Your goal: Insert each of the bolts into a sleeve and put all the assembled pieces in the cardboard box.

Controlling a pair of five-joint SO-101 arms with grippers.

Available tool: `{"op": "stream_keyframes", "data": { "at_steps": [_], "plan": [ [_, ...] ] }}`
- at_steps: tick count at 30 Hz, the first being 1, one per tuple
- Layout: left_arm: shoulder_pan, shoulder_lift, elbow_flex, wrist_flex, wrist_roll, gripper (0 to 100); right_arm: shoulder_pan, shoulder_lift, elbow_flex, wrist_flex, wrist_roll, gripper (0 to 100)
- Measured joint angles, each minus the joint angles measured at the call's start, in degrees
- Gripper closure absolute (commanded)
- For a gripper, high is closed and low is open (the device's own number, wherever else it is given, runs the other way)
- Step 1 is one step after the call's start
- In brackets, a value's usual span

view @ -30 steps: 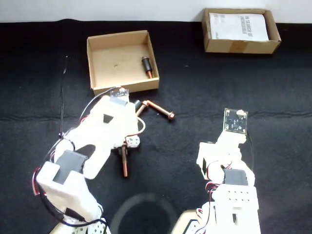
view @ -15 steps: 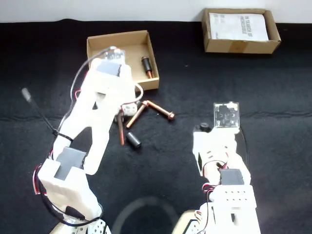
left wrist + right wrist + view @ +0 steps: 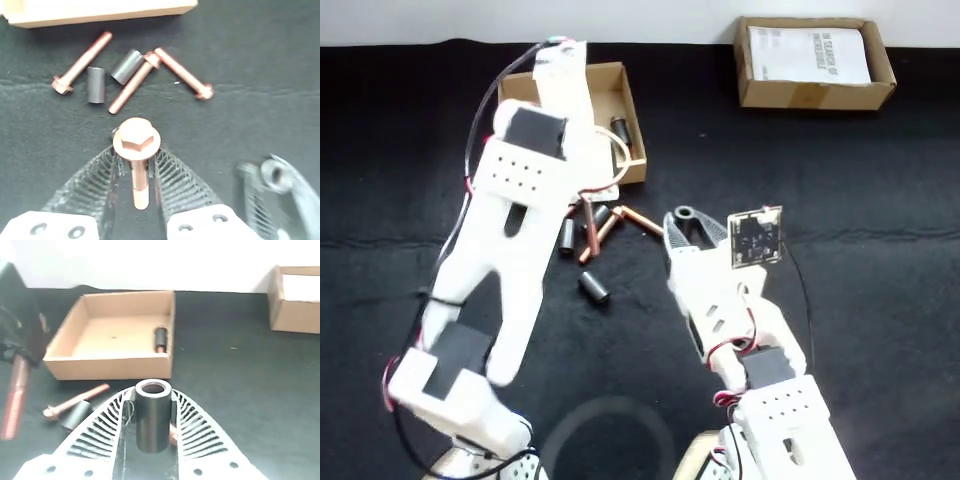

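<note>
My left gripper (image 3: 136, 148) is shut on a copper bolt (image 3: 136, 167), hex head outward, held above the loose parts. In the high view this gripper (image 3: 588, 200) hangs just in front of the cardboard box (image 3: 636, 130). My right gripper (image 3: 152, 402) is shut on a dark sleeve (image 3: 152, 416), bore facing out, and sits right of the pile in the high view (image 3: 682, 222). On the mat lie three loose bolts (image 3: 82, 62) (image 3: 132, 82) (image 3: 182, 74) and two sleeves (image 3: 95, 84) (image 3: 126, 66). Another sleeve (image 3: 593, 287) lies nearer. One assembled piece (image 3: 160, 338) rests inside the box (image 3: 110, 367).
A second cardboard box (image 3: 815, 92) holding a printed sheet stands at the back right. The black mat runs to a white wall at the back. Open mat lies to the right of my right arm and in front of the pile.
My left arm carried the bolt away from the front of the table toward the box. My right arm swung left and forward with the sleeve, closing in on the left gripper.
</note>
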Motion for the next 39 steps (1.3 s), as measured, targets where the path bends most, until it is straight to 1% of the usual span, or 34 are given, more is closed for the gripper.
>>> {"op": "stream_keyframes", "data": {
  "at_steps": [4,8,11,13,18,22,25,29,39],
  "plan": [
    [-0.09,-7.74,5.45,-2.90,0.00,99,-0.26,0.00,0.00,0.00,-0.35,99.1],
    [0.35,-17.32,16.18,-9.93,-0.88,99,-0.26,-1.49,0.09,0.00,-2.46,99.1],
    [0.70,-26.20,27.16,-18.29,-4.84,99,-1.14,-5.63,0.09,0.26,-4.48,99.1],
    [0.79,-32.35,35.43,-25.05,-6.24,99,-1.76,-9.05,0.53,0.79,-4.92,99.1],
    [1.23,-45.19,54.77,-42.29,-6.95,99,-2.46,-17.67,5.89,4.92,-5.01,99.1],
    [1.23,-49.67,65.49,-52.31,-6.95,99,-2.46,-24.62,12.31,6.15,-5.01,99.1],
    [1.23,-50.02,68.84,-57.41,-6.95,99,-2.46,-29.19,16.79,6.42,-5.10,99.1],
    [1.67,-50.11,69.45,-62.51,-6.95,99,-2.46,-34.55,17.32,6.42,-5.10,99.1],
    [8.70,-50.64,69.71,-72.70,-6.95,99,-2.46,-36.84,17.32,7.82,-5.45,99.1]
  ]
}}
